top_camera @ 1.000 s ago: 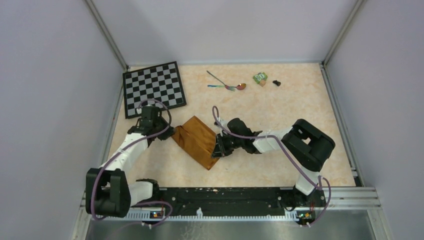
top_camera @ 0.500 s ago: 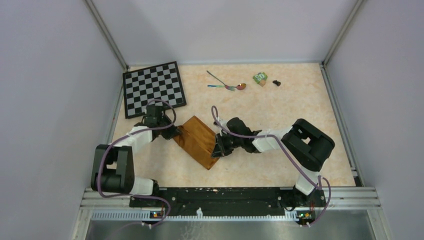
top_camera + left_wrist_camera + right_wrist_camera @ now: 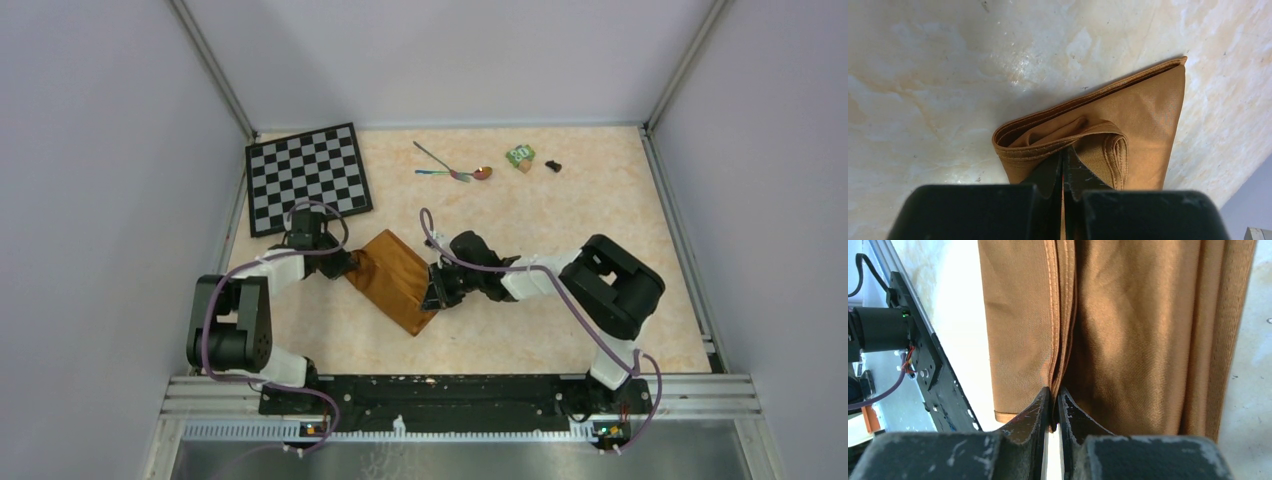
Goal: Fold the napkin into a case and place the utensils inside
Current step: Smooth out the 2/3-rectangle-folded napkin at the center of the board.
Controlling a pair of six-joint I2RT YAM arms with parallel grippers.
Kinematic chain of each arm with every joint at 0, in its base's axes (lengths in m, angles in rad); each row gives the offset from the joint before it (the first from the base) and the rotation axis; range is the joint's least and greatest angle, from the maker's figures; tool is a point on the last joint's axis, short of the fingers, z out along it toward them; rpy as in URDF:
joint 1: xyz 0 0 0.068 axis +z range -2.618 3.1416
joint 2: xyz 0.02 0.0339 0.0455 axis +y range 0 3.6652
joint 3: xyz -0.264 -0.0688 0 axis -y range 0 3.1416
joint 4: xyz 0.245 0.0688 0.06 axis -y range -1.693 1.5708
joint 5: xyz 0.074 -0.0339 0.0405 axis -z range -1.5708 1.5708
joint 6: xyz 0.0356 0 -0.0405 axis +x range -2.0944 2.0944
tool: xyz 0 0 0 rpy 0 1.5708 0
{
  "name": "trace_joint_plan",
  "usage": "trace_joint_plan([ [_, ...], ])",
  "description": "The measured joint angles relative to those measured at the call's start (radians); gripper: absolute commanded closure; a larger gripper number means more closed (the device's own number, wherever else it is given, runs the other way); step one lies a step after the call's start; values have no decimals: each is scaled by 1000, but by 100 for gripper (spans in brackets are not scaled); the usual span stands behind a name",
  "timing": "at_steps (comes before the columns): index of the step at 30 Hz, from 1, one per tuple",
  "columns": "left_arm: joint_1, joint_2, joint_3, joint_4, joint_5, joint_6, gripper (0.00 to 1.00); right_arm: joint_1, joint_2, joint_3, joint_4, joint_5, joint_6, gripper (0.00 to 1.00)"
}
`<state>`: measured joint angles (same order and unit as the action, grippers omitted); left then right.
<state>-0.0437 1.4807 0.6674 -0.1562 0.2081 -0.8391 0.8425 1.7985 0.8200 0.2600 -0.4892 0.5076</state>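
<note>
The orange-brown napkin (image 3: 396,278) lies folded into a narrow slanted strip at mid-table. My left gripper (image 3: 347,263) is shut on its left edge; in the left wrist view the jaws (image 3: 1064,159) pinch a rolled hem of the cloth (image 3: 1148,110). My right gripper (image 3: 432,296) is shut on the cloth's right edge; in the right wrist view the fingertips (image 3: 1054,395) clamp a fold of the cloth (image 3: 1128,325). The two utensils (image 3: 452,172), a spoon with a coppery bowl (image 3: 482,173) and another thin piece, lie crossed at the far middle, apart from both grippers.
A black-and-white chessboard (image 3: 307,176) lies at the far left, just beyond the left gripper. A small green block (image 3: 520,155) and a small black object (image 3: 553,165) lie near the far edge. Metal rails border the table.
The left arm has lowered its gripper, its elbow moving toward the far side. The napkin has kept much the same folded shape. The right gripper has shifted slightly left.
</note>
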Motion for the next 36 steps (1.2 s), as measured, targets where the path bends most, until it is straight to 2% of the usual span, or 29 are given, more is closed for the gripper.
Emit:
trace_joint_plan([
  [7, 3, 1, 0, 1, -5, 4, 99, -3, 18, -1, 3, -5, 15, 93],
  [10, 3, 1, 0, 1, -2, 12, 94, -3, 18, -3, 9, -9, 27, 92],
  [14, 5, -19, 0, -6, 21, 36, 82, -3, 18, -8, 16, -9, 37, 87],
  [16, 5, -47, 0, -13, 39, 48, 80, -3, 18, -8, 16, -9, 37, 86],
  [25, 5, -83, 45, -28, 95, 63, 92, -3, 18, -8, 16, -9, 35, 90],
  [36, 6, 83, 47, 43, 90, 39, 97, -3, 18, -6, 15, -10, 35, 89],
])
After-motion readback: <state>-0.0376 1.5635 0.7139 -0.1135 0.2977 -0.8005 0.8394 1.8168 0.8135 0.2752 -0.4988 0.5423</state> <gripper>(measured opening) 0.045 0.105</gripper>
